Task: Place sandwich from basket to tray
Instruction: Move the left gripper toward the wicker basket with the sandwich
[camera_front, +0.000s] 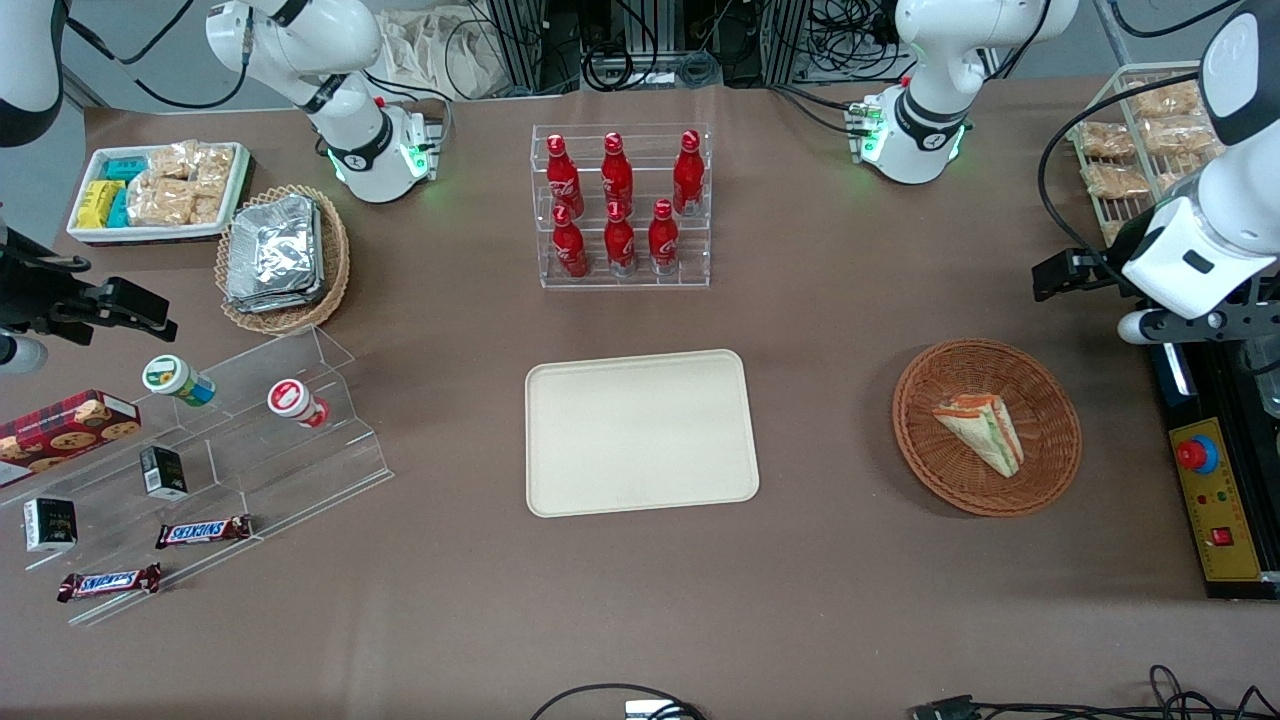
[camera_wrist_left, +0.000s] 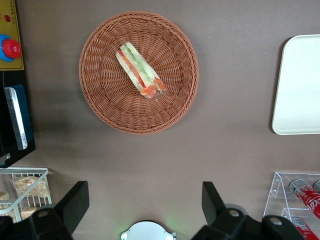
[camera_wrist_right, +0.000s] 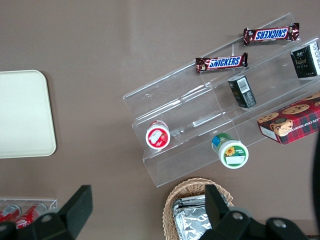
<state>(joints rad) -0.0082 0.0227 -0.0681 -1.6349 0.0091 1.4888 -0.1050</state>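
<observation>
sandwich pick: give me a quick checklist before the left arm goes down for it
1. Sandwich lies in the basket, nothing on top of it: ok.
2. Gripper open, jaws spread wide: ok.
3. Gripper over the sandwich: not ok; it hangs above bare table beside the basket, farther from the front camera.
4. Jaws lined up across the wedge's narrow width: cannot tell.
5. Tray bare and ready to receive: ok.
6. Table between basket and tray free of objects: ok.

Robot lab — arm bases (camera_front: 915, 130), cables (camera_front: 640, 60), emergency stop (camera_front: 1197, 455).
</observation>
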